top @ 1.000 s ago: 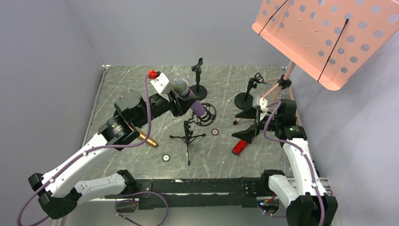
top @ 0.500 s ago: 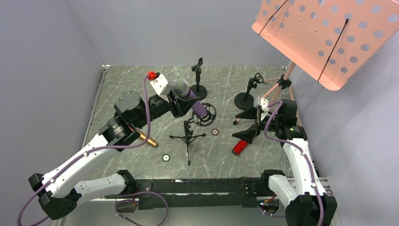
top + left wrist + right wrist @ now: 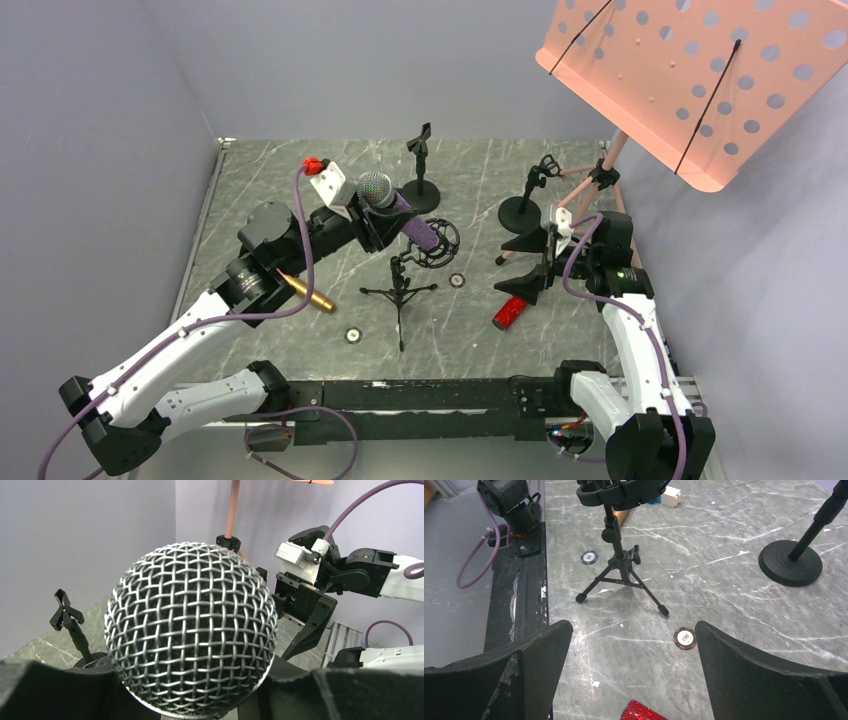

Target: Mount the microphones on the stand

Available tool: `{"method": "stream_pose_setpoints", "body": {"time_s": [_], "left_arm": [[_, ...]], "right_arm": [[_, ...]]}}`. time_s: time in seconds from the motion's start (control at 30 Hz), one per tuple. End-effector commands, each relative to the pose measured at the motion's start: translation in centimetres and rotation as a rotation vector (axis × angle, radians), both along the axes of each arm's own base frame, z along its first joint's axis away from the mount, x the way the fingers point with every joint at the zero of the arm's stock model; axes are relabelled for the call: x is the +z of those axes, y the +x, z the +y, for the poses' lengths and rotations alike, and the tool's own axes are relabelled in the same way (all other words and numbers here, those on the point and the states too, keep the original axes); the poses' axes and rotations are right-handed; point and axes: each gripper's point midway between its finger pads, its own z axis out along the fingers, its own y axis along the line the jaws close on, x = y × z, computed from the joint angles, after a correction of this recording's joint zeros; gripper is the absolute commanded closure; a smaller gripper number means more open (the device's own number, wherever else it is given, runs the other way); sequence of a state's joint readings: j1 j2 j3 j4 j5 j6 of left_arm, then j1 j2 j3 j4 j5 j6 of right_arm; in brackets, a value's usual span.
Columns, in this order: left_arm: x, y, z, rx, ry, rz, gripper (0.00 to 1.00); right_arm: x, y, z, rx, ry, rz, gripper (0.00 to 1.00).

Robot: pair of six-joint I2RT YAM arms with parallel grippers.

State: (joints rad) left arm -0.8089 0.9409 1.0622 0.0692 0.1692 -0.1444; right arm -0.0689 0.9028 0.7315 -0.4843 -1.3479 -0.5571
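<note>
The purple glitter microphone is held tilted, its silver mesh head up and filling the left wrist view. My left gripper is shut on it just below the head. Its lower end reaches into the ring mount of the black tripod stand. The gold microphone lies on the table, partly under my left arm. The red glitter microphone lies on the table beneath my right gripper; its tip shows at the bottom of the right wrist view. That gripper hangs open and empty above it.
Two round-base stands with clips stand at the back, one mid-table and one to the right. A pink perforated music stand overhangs the back right. Poker chips lie on the marble table.
My left wrist has shifted a little left and down, carrying the purple microphone's head with it. The right arm has barely moved.
</note>
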Motion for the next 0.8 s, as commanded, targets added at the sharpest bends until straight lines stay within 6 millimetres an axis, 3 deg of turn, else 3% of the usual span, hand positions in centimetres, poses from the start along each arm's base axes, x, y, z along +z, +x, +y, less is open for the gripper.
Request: {"method": "stream_pose_setpoints", "body": {"time_s": [0.0,0.37,0.77], "left_arm": [[2.6,-0.2,0.6,-0.019,-0.095,-0.039,1.0],[2.0,0.6,0.8,-0.041,-0.141,-0.002,1.0],[1.0,-0.6,-0.6,-0.158,-0.124,0.018,1.0]], "right_arm": [[1.0,-0.4,0.2,0.035,0.022,-0.061,0.0],[1.0,-0.4,0.2,0.038,0.025,-0.062,0.0],[1.0,-0.5,0.2,0.04,0.025,-0.065,0.0]]}}
